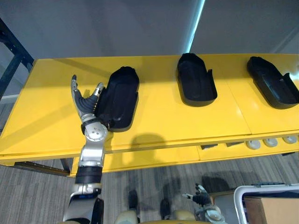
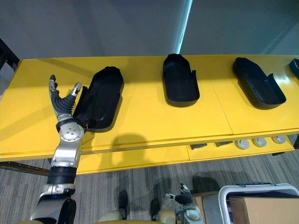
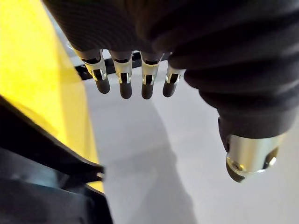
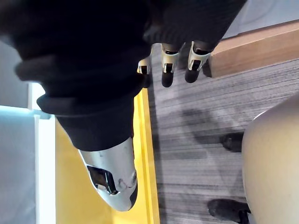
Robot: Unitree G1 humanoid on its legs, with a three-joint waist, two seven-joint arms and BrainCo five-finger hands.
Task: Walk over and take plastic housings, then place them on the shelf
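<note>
On yellow shelf [image 1: 159,116], three black plastic housings [image 1: 196,79] lie well apart; left hand [image 1: 86,103] just beside leftmost housing [image 1: 120,95], fingers spread, holding nothing; right hand [image 1: 202,198] low, relaxed, empty

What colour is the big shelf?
Bright yellow. The shelf shows best in the left eye view.

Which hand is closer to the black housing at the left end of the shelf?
Left. The left hand is up at the shelf, right beside that housing. The right hand hangs low, below the shelf.
</note>
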